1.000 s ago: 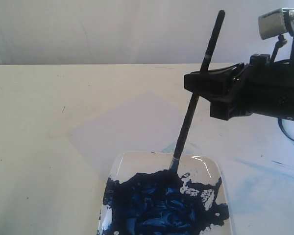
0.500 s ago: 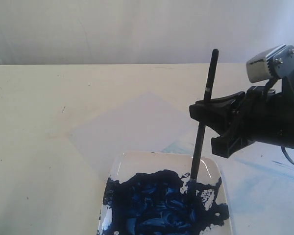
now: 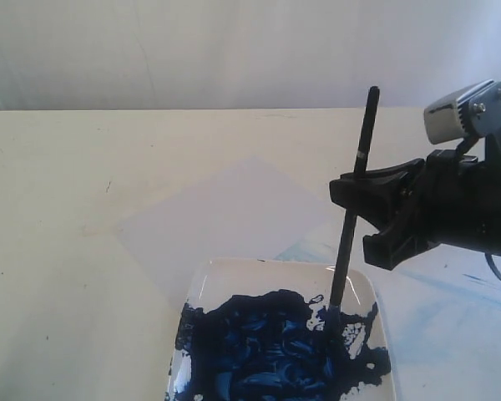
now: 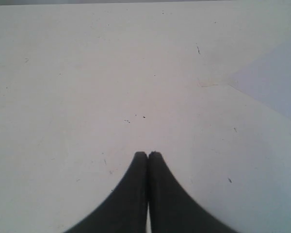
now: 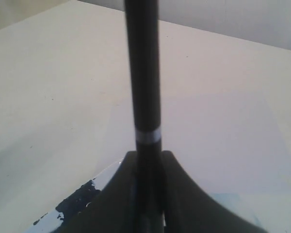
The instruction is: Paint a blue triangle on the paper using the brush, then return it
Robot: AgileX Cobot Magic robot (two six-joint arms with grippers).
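My right gripper (image 3: 351, 196) is shut on the brush (image 3: 353, 199), a long black handle with a pale ring near its top end. The brush stands nearly upright, its tip down in the thick dark-blue paint (image 3: 275, 351) on the white plate (image 3: 217, 276). In the right wrist view the brush (image 5: 143, 77) rises between the fingers of the right gripper (image 5: 148, 158). The paper (image 3: 234, 213) lies diamond-wise behind the plate, with no blue triangle showing on it. The left gripper (image 4: 148, 155) is shut over bare table, holding nothing; a corner of the paper (image 4: 276, 77) shows in that view.
Faint pale-blue smears (image 3: 451, 309) mark the table to the right of the plate, under the right arm. The cream table (image 3: 58, 209) stretches left and back to a pale wall.
The right gripper has shifted right and turned the brush from a lean to nearly upright. The bristles went from the paint's far edge down into the paint.
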